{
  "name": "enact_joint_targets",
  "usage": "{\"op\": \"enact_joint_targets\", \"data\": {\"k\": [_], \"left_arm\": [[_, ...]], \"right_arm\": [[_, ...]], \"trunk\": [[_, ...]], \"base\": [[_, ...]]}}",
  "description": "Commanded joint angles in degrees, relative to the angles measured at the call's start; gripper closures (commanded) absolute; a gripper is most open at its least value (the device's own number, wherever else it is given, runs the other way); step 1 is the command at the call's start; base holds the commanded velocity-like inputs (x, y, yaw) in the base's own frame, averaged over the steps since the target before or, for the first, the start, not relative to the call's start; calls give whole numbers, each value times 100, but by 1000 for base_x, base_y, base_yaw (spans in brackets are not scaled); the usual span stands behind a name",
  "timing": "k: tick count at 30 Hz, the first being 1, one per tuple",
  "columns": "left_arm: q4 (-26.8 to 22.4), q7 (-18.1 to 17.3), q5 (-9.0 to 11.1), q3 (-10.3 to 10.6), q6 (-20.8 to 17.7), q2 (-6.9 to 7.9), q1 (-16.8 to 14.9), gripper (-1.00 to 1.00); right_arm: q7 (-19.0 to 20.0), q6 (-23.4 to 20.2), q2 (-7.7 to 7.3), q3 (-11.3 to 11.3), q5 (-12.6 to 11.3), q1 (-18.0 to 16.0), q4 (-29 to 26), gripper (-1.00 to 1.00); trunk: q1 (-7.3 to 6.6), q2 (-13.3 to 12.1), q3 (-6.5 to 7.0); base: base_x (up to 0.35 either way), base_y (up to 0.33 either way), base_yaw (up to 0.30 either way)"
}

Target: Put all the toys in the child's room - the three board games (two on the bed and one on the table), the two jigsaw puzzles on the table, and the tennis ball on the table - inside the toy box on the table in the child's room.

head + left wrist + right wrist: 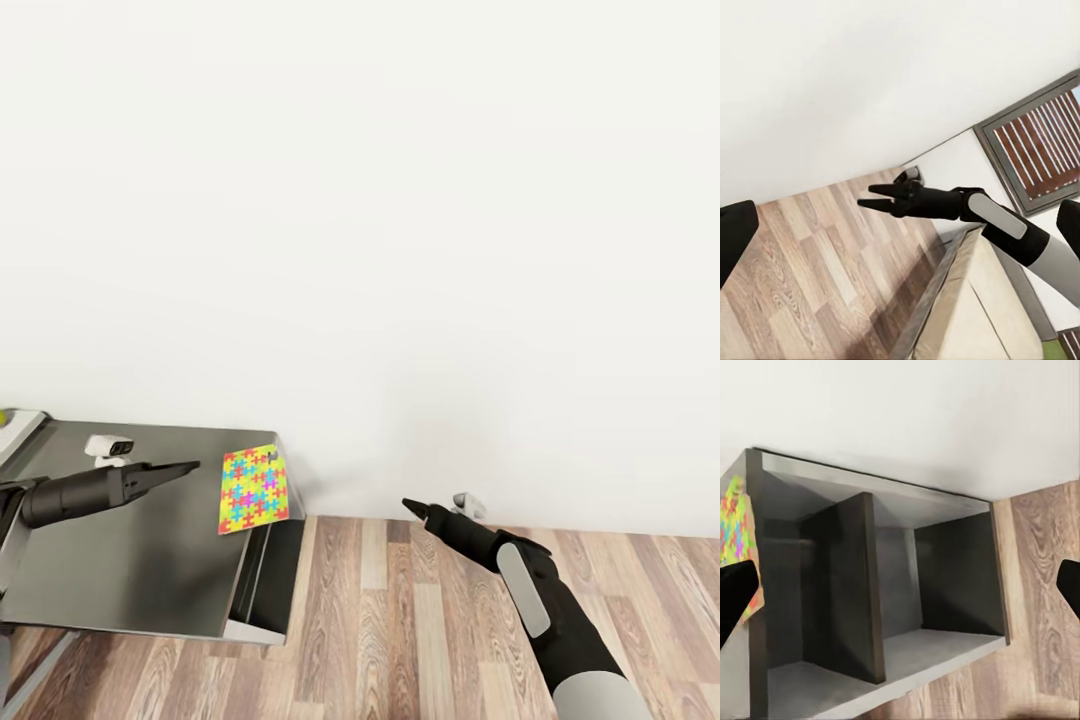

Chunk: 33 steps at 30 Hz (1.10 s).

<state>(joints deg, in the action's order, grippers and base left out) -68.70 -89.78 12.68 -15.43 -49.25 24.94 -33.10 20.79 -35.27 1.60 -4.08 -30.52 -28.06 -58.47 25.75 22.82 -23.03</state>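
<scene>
left hand (190, 466) hovering open over counter (130, 560) | right hand (410, 506) open over floor (420, 620) | jigsaw puzzle (254, 489) lying on counter's right edge

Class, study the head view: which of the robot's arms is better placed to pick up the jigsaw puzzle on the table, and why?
Probably the left. The left gripper hangs over the table, just beside the jigsaw puzzle. The right gripper is out over the wooden floor, off the table.

Wall: plain white (400, 200), bare, evenly lit.
Floor: wood planks (400, 620) in mixed brown tones, meeting the wall.
Table: dark grey low section (130, 560) against the wall, with open compartments (892, 585) underneath.
Window: slatted, grey-framed (1039, 142).
</scene>
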Motion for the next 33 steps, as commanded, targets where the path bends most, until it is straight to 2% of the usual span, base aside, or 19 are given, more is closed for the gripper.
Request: {"op": "enact_joint_targets", "data": {"k": [1, 6, 18, 24, 33], "left_arm": [[-1, -22, -2, 0, -60, 4, -3, -100], [-3, -22, 5, -8, -58, 17, -3, -100], [-4, -22, 7, -5, -58, 20, 0, -100], [-10, -22, 5, -3, -58, 12, 13, -100], [-12, -22, 6, -4, -58, 11, 14, -100]], "right_arm": [[77, -46, 5, -29, -12, -2, -6, -100], [382, -41, -19, -63, -9, 7, -13, -100], [635, 0, -28, -75, -7, 1, -15, -100], [930, 11, -36, -83, -2, -12, -82, -100], [1025, 19, -29, -82, 2, -15, -110, -100]], "trunk": [[4, 10, -4], [4, 10, 32], [4, 10, 143], [4, 10, 200], [4, 10, 286]], "base": [[32, 37, 0], [14, 15, 0], [2, 2, 0], [0, 0, 0], [0, 0, 0]]}}
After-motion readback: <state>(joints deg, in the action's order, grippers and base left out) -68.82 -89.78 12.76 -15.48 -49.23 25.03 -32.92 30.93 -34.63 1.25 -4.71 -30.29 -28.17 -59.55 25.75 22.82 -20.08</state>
